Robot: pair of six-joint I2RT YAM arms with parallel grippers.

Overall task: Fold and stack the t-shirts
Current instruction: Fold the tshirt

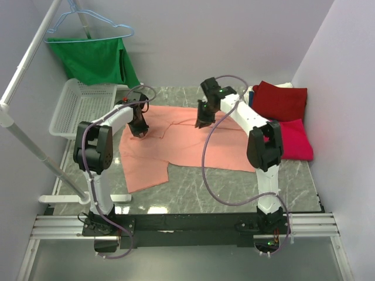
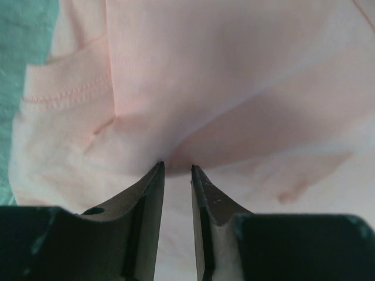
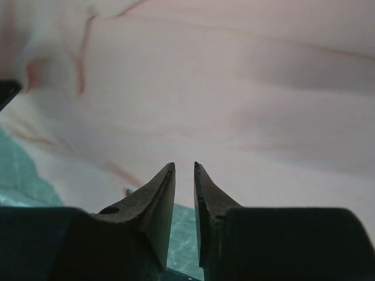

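Note:
A salmon-pink t-shirt [image 1: 193, 146] lies spread flat in the middle of the table. My left gripper [image 1: 139, 131] stands on its left part. In the left wrist view the left gripper [image 2: 177, 168] has its jaws a narrow gap apart, tips down on the pink cloth [image 2: 234, 88], and creases run toward the tips. My right gripper [image 1: 201, 122] hangs over the shirt. Close up, the right gripper [image 3: 184, 166] is open with nothing between its fingers, and pink cloth lies below them. A dark red t-shirt [image 1: 281, 99] and a crimson-pink t-shirt [image 1: 296, 139] lie folded at the right.
A white mesh basket [image 1: 79, 108] sits at the far left. Above it a green garment [image 1: 94, 58] hangs on a light-blue hanger from a white rail [image 1: 26, 76]. Walls close in the left, back and right. Marbled tabletop [image 1: 193, 193] shows in front of the shirt.

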